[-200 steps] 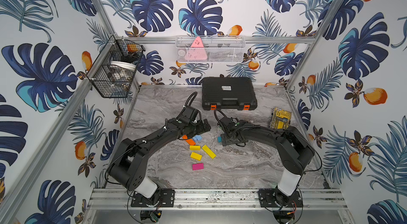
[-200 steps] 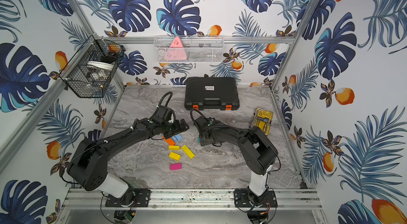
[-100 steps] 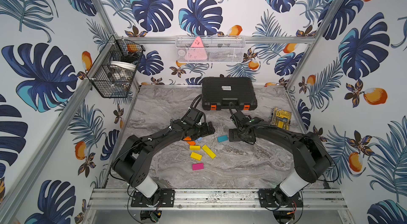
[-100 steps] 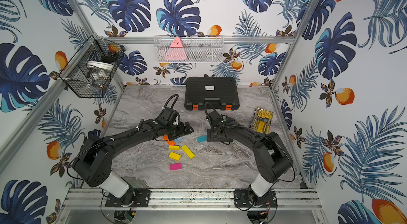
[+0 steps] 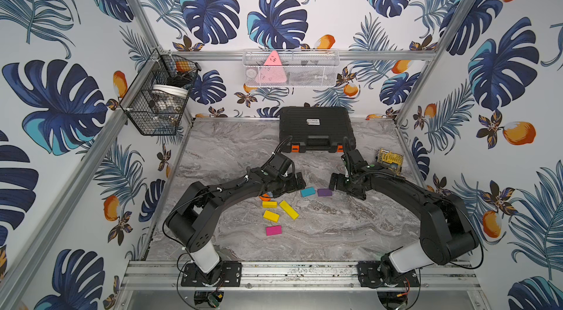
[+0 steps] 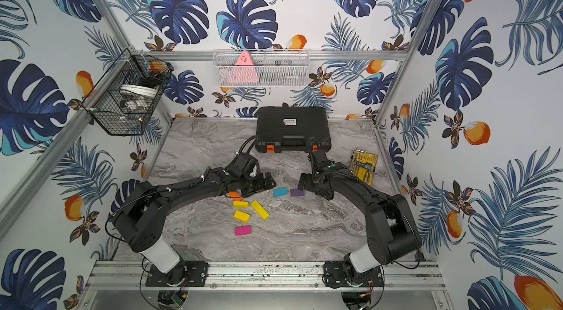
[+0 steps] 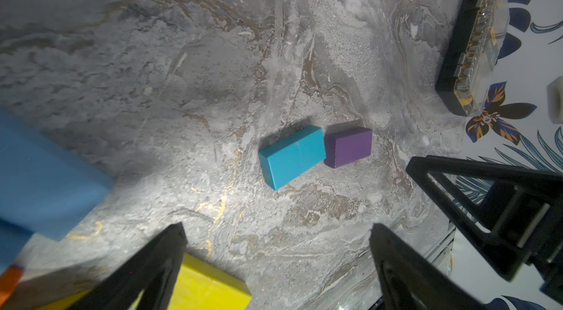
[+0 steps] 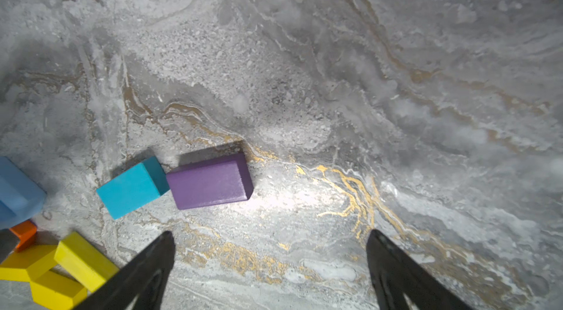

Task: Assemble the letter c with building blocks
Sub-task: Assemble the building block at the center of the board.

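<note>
Worktop with a grey marbled finish carried the building blocks, all lying flat. In both top views the teal block and the purple block sat end to end at frame centre, between the two grippers. The wrist views showed them touching at one end.

Below and to the left lay a short yellow block, a long yellow block set diagonally, and a second short yellow block. The magenta block lay lowest, apart from the rest. The orange block was partly hidden under the left arm. The light blue block appeared only in the wrist views.

The left gripper stood just left of the teal block with its jaws spread wide, holding nothing. The right gripper stood just right of the purple block, also spread wide and empty.

A black case stood at upper centre. The drill-bit case lay at the right edge.
</note>
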`<move>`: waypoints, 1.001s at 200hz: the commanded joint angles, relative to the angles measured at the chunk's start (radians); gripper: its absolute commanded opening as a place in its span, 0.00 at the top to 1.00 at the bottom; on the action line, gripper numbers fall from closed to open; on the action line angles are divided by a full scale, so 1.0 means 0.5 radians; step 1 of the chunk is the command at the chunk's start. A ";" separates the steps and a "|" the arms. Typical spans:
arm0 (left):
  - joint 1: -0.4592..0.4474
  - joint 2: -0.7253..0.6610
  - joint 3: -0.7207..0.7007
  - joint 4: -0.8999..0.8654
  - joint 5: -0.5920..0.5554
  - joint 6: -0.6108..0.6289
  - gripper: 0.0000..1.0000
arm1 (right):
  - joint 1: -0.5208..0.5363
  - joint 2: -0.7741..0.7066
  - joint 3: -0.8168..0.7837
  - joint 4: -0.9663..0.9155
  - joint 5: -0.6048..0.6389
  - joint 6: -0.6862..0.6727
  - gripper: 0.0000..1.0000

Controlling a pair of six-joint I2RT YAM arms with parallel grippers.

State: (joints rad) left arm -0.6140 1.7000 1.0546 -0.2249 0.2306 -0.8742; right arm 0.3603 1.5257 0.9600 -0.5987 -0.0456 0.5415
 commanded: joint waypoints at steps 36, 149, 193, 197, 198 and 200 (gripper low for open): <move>-0.059 0.183 0.137 0.082 -0.003 -0.068 0.01 | -0.198 0.013 -0.105 0.181 -0.306 0.058 0.07; -0.066 0.324 0.188 0.180 0.087 -0.080 0.01 | -0.205 0.115 -0.153 0.351 -0.535 0.104 0.32; -0.075 0.406 0.262 0.183 0.103 -0.075 0.01 | -0.205 0.121 -0.164 0.363 -0.550 0.095 0.37; -0.075 0.410 0.268 0.183 0.103 -0.074 0.01 | -0.205 0.121 -0.165 0.363 -0.550 0.095 0.37; -0.074 0.410 0.271 0.183 0.103 -0.074 0.01 | -0.205 0.119 -0.165 0.363 -0.550 0.097 0.37; -0.073 0.416 0.275 0.183 0.103 -0.072 0.01 | -0.206 0.120 -0.165 0.363 -0.551 0.098 0.38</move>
State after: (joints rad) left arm -0.6495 1.8942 1.1709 -0.1516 0.2752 -0.8955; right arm 0.2581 1.5841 0.8806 -0.4351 -0.3119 0.5865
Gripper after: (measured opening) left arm 0.991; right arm 0.633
